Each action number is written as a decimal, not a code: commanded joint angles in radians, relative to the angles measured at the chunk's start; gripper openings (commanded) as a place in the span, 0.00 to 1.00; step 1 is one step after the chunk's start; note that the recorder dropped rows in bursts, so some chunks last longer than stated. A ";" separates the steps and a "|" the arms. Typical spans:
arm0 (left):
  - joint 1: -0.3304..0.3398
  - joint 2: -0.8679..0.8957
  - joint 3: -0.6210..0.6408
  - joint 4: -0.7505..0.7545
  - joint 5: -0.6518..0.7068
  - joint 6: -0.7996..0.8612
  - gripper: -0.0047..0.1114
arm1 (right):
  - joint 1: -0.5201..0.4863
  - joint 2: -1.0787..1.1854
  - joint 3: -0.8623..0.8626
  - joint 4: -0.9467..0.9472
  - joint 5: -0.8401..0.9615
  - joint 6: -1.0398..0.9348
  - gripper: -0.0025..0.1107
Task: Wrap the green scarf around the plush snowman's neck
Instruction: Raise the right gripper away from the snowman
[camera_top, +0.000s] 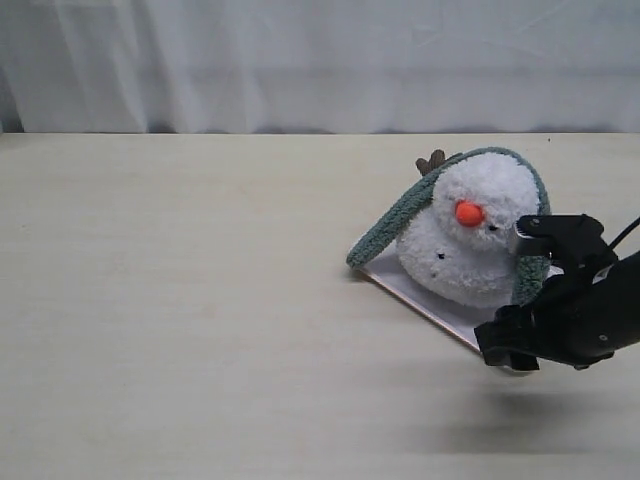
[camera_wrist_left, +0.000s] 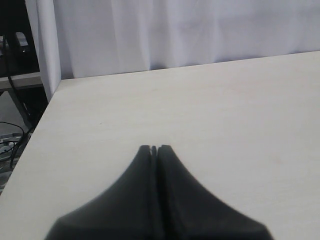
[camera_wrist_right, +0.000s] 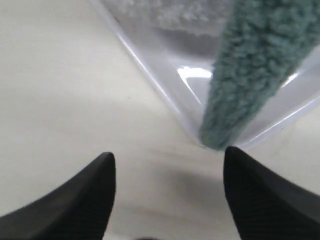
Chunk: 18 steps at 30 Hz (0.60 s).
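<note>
Two pincers to report from my station, and only one is near the work. The right pincer stands released, its dark fingers spread wide with nothing between them. It hovers low over the bench, just off the near corner of the pale tray.

The plush snowman sits on that tray at the right side of the bench, orange nose facing my exterior camera. The green scarf is draped over the top of its head like a hood (not around the neck). One end runs down the left side to the tray's left corner. The other side drops on the right, behind the black arm. In the right wrist view that end of the scarf lies on the tray's corner, its rounded tip close to one finger; I cannot tell whether they touch.

The left pincer is clenched, jaws pressed together on nothing, and it does not appear in the exterior view. Its own camera shows it over bare bench near the edge, with the white curtain behind.
</note>
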<state>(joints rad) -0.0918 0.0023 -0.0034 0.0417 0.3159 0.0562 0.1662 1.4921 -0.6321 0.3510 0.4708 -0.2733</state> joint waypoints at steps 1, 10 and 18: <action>-0.003 -0.002 0.003 -0.003 -0.007 0.002 0.04 | -0.001 -0.066 -0.085 0.002 0.209 -0.011 0.60; -0.003 -0.002 0.003 -0.003 -0.007 0.002 0.04 | -0.001 -0.256 -0.205 -0.111 0.315 0.077 0.52; -0.003 -0.002 0.003 -0.003 -0.007 0.002 0.04 | -0.014 -0.384 -0.225 -0.450 0.036 0.326 0.06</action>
<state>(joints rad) -0.0918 0.0023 -0.0034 0.0417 0.3159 0.0562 0.1662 1.1221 -0.8509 -0.0061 0.5892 0.0000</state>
